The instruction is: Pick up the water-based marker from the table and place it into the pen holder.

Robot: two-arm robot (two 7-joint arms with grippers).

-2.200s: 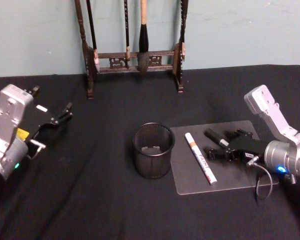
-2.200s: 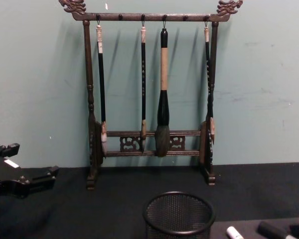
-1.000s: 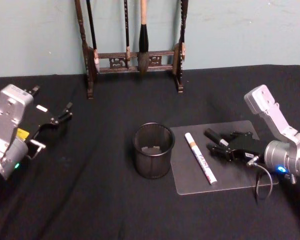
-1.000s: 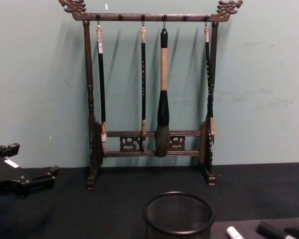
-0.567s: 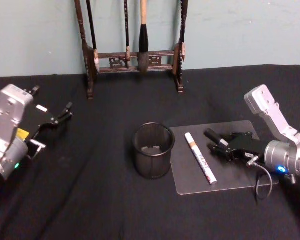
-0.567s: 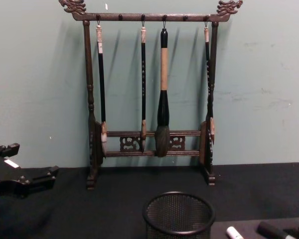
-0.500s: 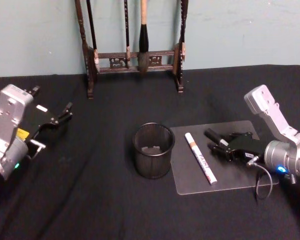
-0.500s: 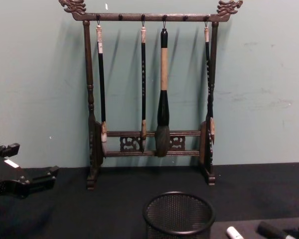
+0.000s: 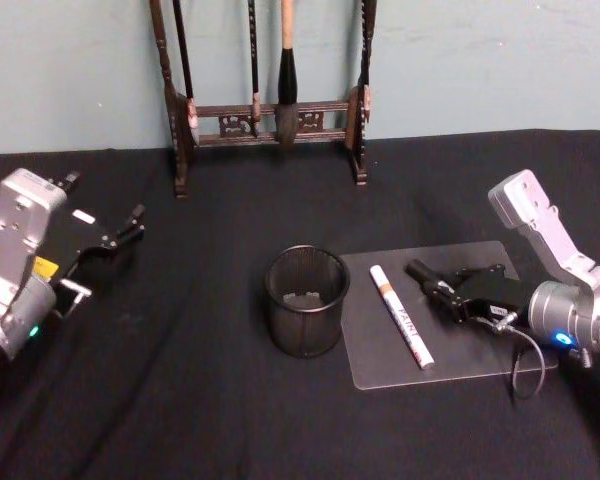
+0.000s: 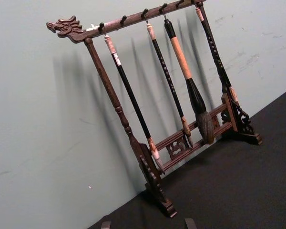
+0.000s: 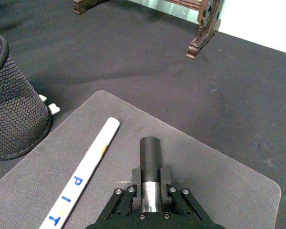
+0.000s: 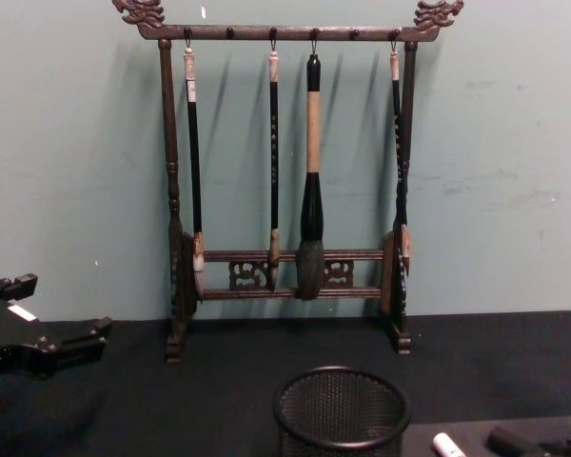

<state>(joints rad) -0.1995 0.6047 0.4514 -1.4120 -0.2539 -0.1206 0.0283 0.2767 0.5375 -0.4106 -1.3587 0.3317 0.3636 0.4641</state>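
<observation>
The water-based marker [image 9: 421, 273], dark-capped with a pale barrel, lies on a clear mat [image 9: 460, 362] right of the pen holder [image 9: 304, 338]. My right gripper [image 9: 452, 297] is low over the mat and shut on the marker's barrel. In the right wrist view the marker's cap [image 11: 150, 151] sticks out beyond the right gripper [image 11: 150, 185], pointing away from it. The pen holder [image 11: 9, 112] is a round black mesh cup [image 12: 341, 411], standing upright. My left gripper [image 9: 120, 233] hovers open at the far left [image 12: 71, 345], away from all of this.
A white paint marker [image 9: 400, 316] lies on the mat between the holder and my right gripper [image 11: 81, 174]. A tall dark wooden rack [image 12: 285, 190] hung with brushes stands at the back against the wall [image 9: 270, 110]. Black cloth covers the table.
My right gripper's fingers have drawn in around the marker and now grip it; the marker has shifted slightly toward the holder. The left arm has not moved.
</observation>
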